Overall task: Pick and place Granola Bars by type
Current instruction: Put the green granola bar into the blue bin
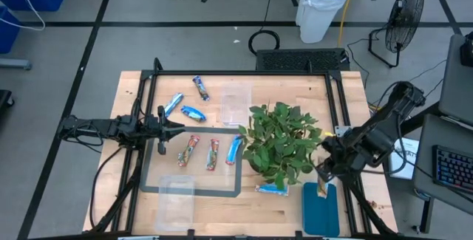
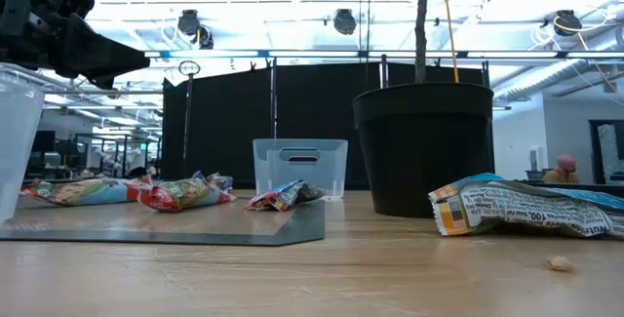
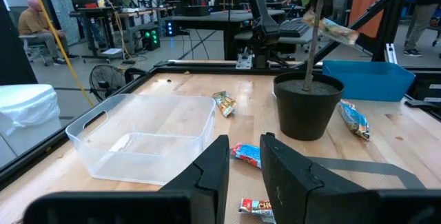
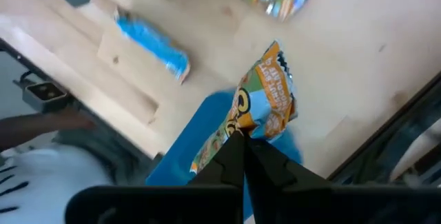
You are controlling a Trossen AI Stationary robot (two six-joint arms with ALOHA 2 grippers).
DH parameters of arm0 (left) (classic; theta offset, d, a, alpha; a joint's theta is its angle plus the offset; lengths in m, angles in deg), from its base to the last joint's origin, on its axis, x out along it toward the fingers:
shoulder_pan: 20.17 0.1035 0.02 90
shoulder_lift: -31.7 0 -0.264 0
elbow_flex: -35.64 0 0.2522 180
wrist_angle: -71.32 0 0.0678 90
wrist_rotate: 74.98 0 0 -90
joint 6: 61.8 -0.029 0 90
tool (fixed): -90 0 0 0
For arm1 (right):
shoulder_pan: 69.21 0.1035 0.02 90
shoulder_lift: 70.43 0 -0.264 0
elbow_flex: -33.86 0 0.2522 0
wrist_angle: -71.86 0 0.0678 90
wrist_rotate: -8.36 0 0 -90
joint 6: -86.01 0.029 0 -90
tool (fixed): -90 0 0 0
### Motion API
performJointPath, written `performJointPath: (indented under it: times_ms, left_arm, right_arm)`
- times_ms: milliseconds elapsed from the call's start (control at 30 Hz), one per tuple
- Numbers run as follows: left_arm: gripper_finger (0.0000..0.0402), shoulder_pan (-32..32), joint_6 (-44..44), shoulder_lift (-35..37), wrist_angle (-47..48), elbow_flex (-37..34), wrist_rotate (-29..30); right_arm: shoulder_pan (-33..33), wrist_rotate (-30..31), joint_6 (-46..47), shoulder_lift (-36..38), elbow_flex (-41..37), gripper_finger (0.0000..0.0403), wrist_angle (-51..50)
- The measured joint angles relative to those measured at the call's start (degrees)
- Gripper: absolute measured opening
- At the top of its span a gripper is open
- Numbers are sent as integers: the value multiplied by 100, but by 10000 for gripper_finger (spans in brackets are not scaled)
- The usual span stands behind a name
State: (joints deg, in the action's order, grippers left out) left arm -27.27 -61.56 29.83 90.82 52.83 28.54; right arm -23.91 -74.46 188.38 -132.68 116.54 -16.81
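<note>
Right gripper (image 4: 242, 140) — shut on a green-and-beige bar (image 4: 258, 107), held near its middle so the wrapper sticks out on both sides over the teal tray (image 1: 321, 209) at the table's front right corner.

Left gripper (image 3: 241, 156) — fingers a narrow gap apart, nothing between them; it hovers at the mat's (image 1: 194, 190) left edge, waiting.

Other bars — two red ones (image 1: 188, 151) and a blue one (image 1: 234, 149) on the mat; three more blue (image 1: 194, 112) on the wood behind it; one more bar (image 1: 271, 189) lies in front of the plant (image 1: 281, 140), just beside the tray.

Step in hand, as judged: setting the held bar into the tray.
- Lower until the bar rests on the tray floor, then open; a drop from height could let the light wrapper flip over the wall.
- Keep the gripper inside the tray's walls and clear of the plant's leaves.
- Lay it to one side, leaving room for its like.

Hard to make out:
- From above, the arm covers most of the held bar; its height over the tray cannot be told.
- The kind of the bar before the plant — wrapper partly under leaves.
- Whether the two clear tubs (image 1: 236, 103) hold anything; both look bare.
</note>
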Motion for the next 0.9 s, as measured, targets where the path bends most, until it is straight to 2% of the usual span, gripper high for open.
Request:
performJointPath:
  times_ms: [167,333,467,600,800,900]
  left_arm:
    - [88,-1,-1,0,0,0,0]
    - [88,1,1,0,0,0,0]
    - [88,-1,-1,2,0,2,0]
    - [88,1,-1,2,0,2,0]
    - [88,1,-1,0,0,0,0]
    - [88,1,-1,0,0,0,0]
  right_arm:
    - [155,676,-296,243,0,0,-435]
    - [602,1312,-453,312,0,0,-389]
    - [1158,1799,-301,306,0,0,-53]
    - [1737,2142,101,157,0,0,801]
    - [2146,2242,1117,-459,2,0,1628]
    - [2175,1793,1857,-879,2,0,1809]
